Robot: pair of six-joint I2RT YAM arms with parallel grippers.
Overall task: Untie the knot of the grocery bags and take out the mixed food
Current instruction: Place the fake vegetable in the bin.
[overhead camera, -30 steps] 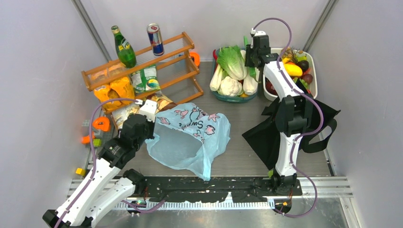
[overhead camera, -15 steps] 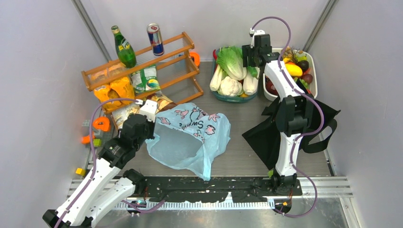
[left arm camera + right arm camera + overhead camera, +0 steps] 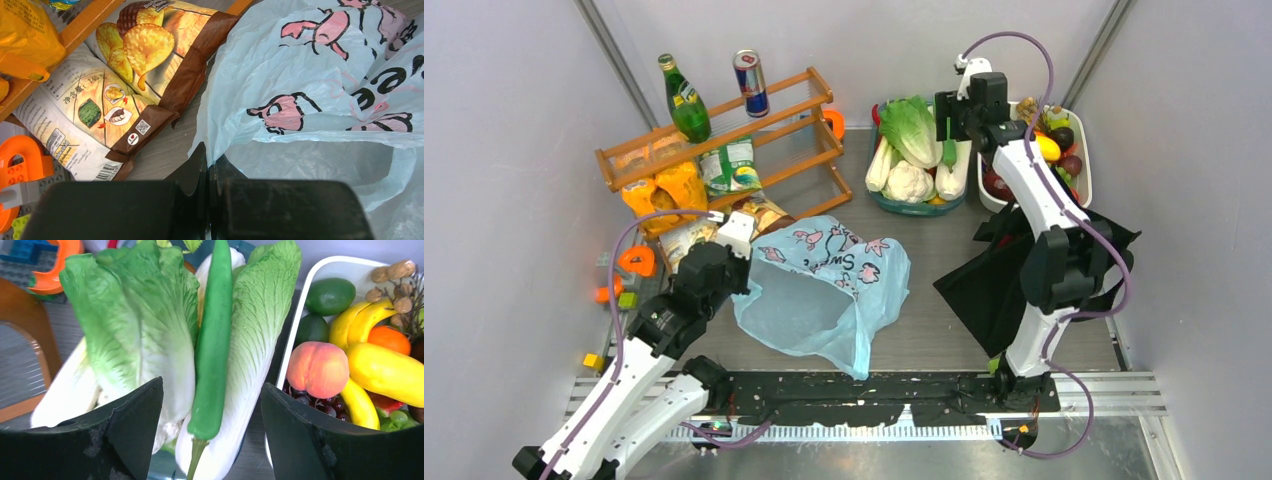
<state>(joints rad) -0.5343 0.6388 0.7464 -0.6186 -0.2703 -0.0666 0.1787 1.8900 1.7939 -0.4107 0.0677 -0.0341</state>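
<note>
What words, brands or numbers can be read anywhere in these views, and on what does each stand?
"净含量: 140克" on the pale snack packet.
"Swe", with the rest lost in folds, on the light-blue plastic bag.
Too small to read: the labels on the green bottle and the drink can.
The pale snack packet's brown edge shows a QR code and a round mark, but no legible words.
</note>
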